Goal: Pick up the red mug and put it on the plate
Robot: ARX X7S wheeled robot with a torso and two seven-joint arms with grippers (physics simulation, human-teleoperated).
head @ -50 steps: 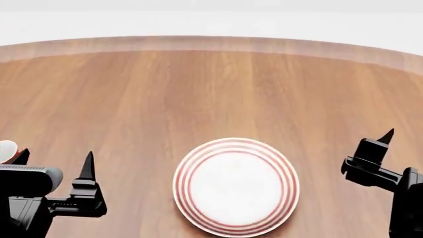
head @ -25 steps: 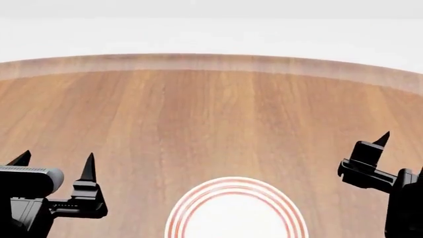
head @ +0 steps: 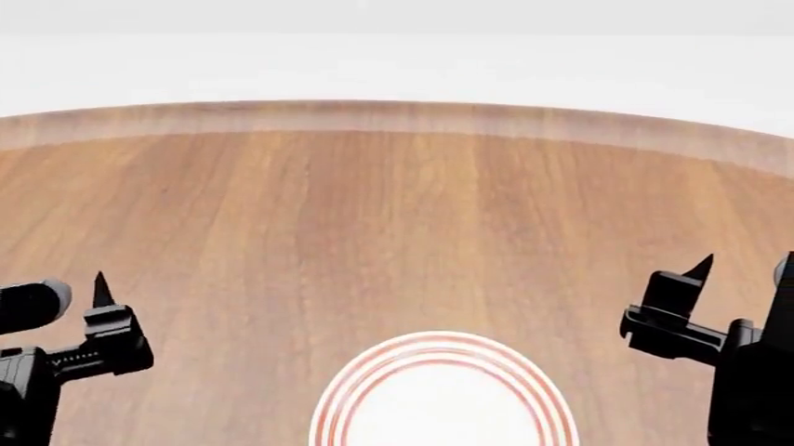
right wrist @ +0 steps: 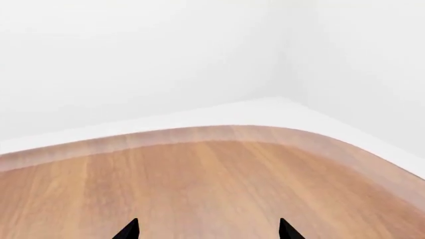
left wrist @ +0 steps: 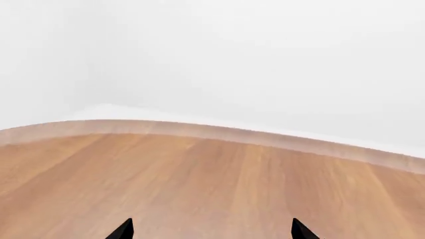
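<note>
item: tabletop (head: 397, 214), wood grain, curved far edge; bare in both wrist views.
item: plate (head: 443, 395), white with red rings, near edge of the head view, cut off by the frame; same place as half a second ago, after sliding down the frame in the half second before that as the head view tilted up.
item: left hand (head: 74, 307), empty; has drawn back toward the frame's left edge since half a second ago. only one finger tip clear in the head view, but the left wrist view shows two tips well apart, so fingers spread.
item: right hand (head: 680, 299), empty; slightly lower in frame than before. right wrist view shows two tips well apart, fingers spread.
item: red mug, not visible in any current view; location cannot be told.
note: judged stage is searching; no grasp begun. the left arm's retreat suggests repositioning, and the mug must be brought into view before any reach.
</note>
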